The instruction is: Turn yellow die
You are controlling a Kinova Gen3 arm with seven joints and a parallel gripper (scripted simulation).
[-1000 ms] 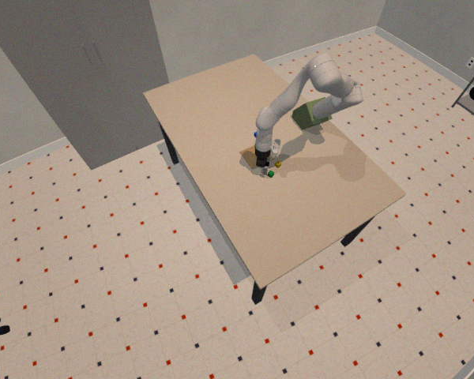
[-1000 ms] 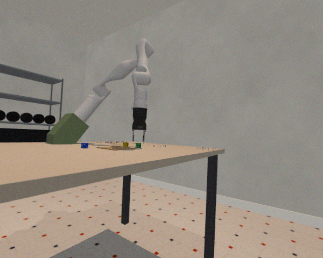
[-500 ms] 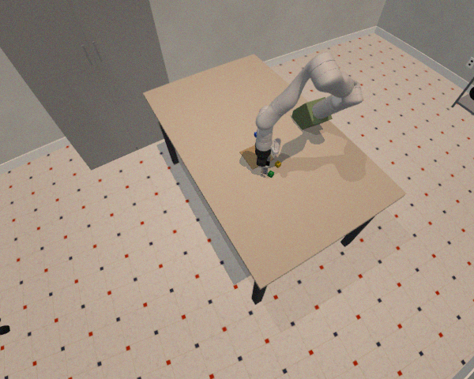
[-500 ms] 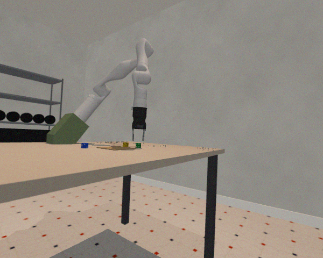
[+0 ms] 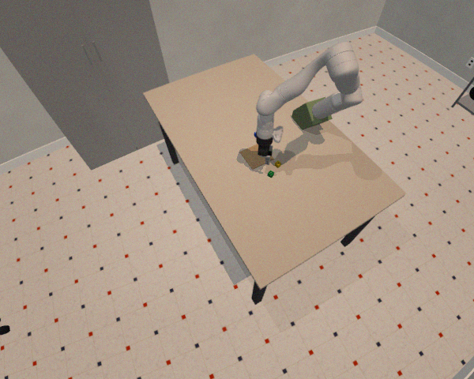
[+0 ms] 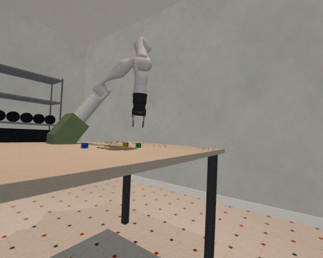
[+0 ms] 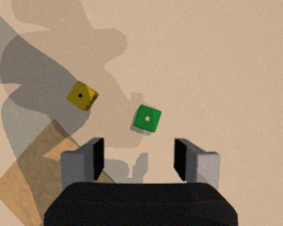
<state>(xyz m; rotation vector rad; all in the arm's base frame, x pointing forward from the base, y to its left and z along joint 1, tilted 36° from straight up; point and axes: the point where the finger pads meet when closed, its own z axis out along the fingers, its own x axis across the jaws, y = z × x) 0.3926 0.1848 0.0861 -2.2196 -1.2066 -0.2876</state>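
Note:
The yellow die (image 5: 277,163) (image 6: 125,144) (image 7: 81,96) lies on the bare table beside the mat, with a single pip on top. The green die (image 5: 270,174) (image 6: 138,145) (image 7: 147,119) lies on the table near it, also with one pip on top. The blue die (image 5: 255,134) (image 6: 84,145) stands on the table past the other side of the mat, partly hidden by the arm in the top view. The brown mat (image 5: 253,163) (image 6: 117,148) (image 7: 14,188) lies flat. My gripper (image 6: 138,126) (image 7: 139,153) is open and empty, well above the table, pointing down.
The table (image 5: 310,220) (image 6: 58,160) carries the arm's green base block (image 5: 306,116) (image 6: 67,129) at its far edge. The green die is close to the yellow one, with a small gap between them. A grey shelf (image 6: 25,74) stands behind the table.

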